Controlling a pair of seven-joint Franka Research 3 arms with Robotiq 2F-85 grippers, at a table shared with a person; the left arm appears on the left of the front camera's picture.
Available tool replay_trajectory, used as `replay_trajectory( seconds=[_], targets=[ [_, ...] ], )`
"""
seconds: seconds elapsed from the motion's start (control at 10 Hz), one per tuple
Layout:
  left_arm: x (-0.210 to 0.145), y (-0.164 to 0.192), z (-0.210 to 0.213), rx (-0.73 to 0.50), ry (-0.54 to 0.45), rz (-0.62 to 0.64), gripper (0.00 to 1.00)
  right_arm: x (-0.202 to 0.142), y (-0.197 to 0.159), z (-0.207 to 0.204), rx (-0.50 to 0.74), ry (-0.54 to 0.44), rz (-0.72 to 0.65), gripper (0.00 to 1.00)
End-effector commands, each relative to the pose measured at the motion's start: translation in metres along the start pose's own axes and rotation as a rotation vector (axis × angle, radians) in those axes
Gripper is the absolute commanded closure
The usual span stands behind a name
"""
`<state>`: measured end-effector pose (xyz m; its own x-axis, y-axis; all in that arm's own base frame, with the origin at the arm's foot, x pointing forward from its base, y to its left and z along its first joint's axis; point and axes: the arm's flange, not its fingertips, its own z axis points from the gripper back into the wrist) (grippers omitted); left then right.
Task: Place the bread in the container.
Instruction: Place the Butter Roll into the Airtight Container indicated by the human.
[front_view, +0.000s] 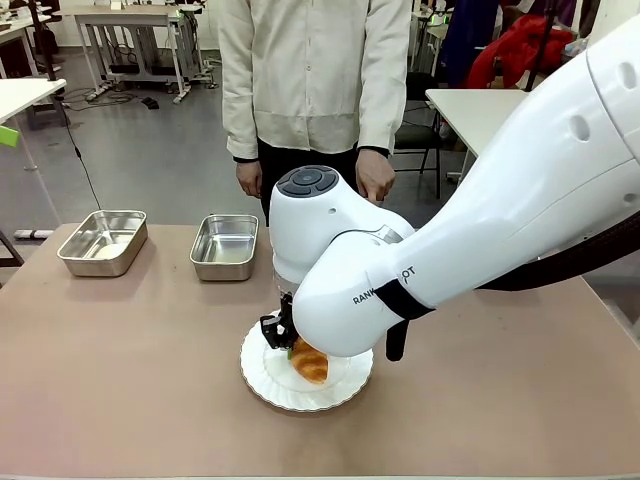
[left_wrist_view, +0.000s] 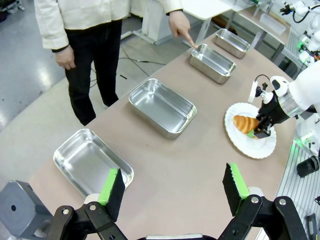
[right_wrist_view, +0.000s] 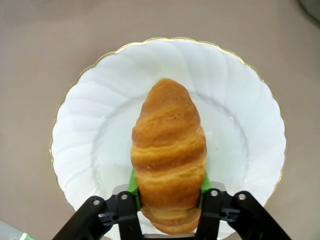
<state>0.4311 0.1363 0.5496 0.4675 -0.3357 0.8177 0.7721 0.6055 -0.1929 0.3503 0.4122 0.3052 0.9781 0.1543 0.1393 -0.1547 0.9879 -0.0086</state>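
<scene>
The bread (right_wrist_view: 169, 150), a golden-brown croissant, lies on a round white plate (right_wrist_view: 90, 125) near the table's front. My right gripper (right_wrist_view: 169, 187) reaches down onto the plate, its green pads (right_wrist_view: 133, 182) pressed against both sides of the croissant's near end. The front view shows the bread (front_view: 310, 362) poking out below that gripper (front_view: 292, 345). My left gripper (left_wrist_view: 172, 182) hangs open above the table with nothing between its fingers. Four steel pans stand in a row; the person's finger (left_wrist_view: 191, 44) points at one container (left_wrist_view: 212, 62).
The four pans (left_wrist_view: 162, 106) (left_wrist_view: 92, 161) (left_wrist_view: 232, 42) line the table's far side, and the front view shows two pans (front_view: 102, 242) (front_view: 225, 246). The person (front_view: 310, 80) stands at the far edge. My right arm (front_view: 470, 220) covers part of the table's right half.
</scene>
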Motion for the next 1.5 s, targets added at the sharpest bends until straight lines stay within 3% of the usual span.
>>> replay_trajectory(
  seconds=[0.0,0.4,0.5,0.8,1.0,1.4],
  targets=[
    [0.001,-0.002,0.001,-0.004,-0.008,-0.007,0.00,0.000,-0.001,-0.001,-0.001,-0.006,0.001,0.60],
    [0.001,-0.002,0.001,-0.004,-0.008,-0.007,0.00,0.000,0.000,0.002,0.001,-0.003,0.000,0.60],
    [0.001,-0.002,0.001,-0.004,-0.008,-0.007,0.00,0.007,-0.010,0.032,-0.001,-0.035,0.005,0.60],
    [0.001,-0.002,0.001,-0.004,-0.008,-0.007,0.00,0.051,-0.046,0.114,-0.002,-0.030,0.019,0.60],
    [0.001,-0.002,0.001,-0.004,-0.008,-0.007,0.00,0.086,-0.081,0.150,0.025,-0.130,-0.008,0.60],
    [0.001,-0.002,0.001,-0.004,-0.008,-0.007,0.00,0.155,-0.135,0.140,0.028,-0.131,0.002,0.60]
  ],
)
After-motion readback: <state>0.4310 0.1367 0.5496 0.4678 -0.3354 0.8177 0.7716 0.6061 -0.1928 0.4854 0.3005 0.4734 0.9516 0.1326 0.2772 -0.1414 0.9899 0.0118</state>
